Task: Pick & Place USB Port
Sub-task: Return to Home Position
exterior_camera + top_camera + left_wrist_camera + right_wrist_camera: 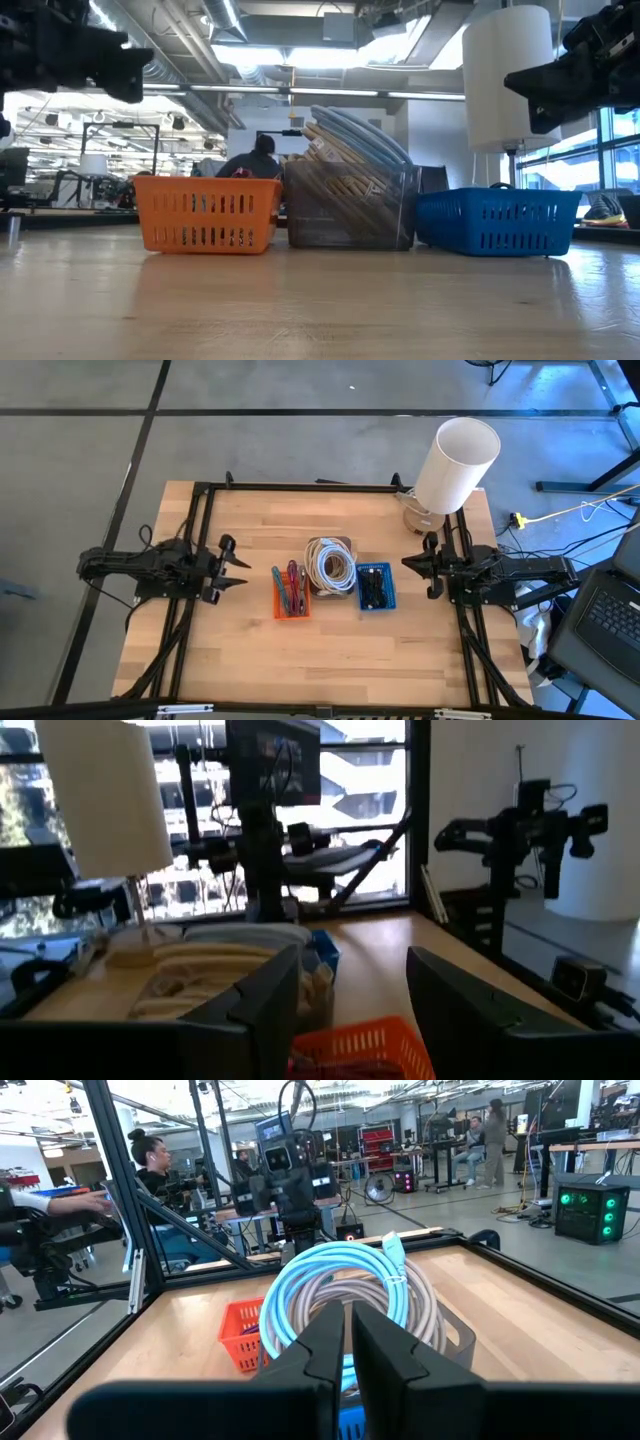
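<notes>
Three containers stand side by side in the middle of the table: an orange basket [291,592] with coloured pieces, a clear bin [331,566] of coiled cables and a blue basket [375,586] with small dark parts. I cannot make out a USB port among them. My left gripper [243,568] hovers open at the table's left, pointing level toward the baskets; the left wrist view shows its fingers [262,1010] apart and nothing between them. My right gripper [408,564] hovers shut at the table's right, fingers [330,1350] together, facing the bin [345,1295].
A lamp with a white shade [455,465] stands at the table's far right corner. A dark frame [300,487] runs along the table's edges. Bare wood [300,655] lies between the baskets and the near edge. People show in the room beyond the table.
</notes>
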Controlling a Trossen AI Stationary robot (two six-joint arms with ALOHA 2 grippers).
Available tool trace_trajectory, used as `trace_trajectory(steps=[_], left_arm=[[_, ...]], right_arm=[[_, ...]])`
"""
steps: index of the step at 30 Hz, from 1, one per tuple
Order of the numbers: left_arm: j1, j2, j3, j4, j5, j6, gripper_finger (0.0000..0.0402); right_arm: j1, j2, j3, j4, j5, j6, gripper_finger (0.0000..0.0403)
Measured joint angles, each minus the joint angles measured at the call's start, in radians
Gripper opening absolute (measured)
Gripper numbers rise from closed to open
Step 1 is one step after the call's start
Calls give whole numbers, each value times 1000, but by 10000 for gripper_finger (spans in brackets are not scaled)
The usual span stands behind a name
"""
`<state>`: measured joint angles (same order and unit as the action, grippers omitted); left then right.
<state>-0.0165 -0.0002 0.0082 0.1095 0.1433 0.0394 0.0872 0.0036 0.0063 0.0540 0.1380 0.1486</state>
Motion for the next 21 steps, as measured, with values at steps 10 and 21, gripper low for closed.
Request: trace_trajectory(steps=[10,21], left_arm=[[0,0,0,-72,-3,0,176],[0,0,0,-74,-3,0,176]], right_arm=[[0,0,0,0,0,0,28],[0,0,0,0,0,0,28]])
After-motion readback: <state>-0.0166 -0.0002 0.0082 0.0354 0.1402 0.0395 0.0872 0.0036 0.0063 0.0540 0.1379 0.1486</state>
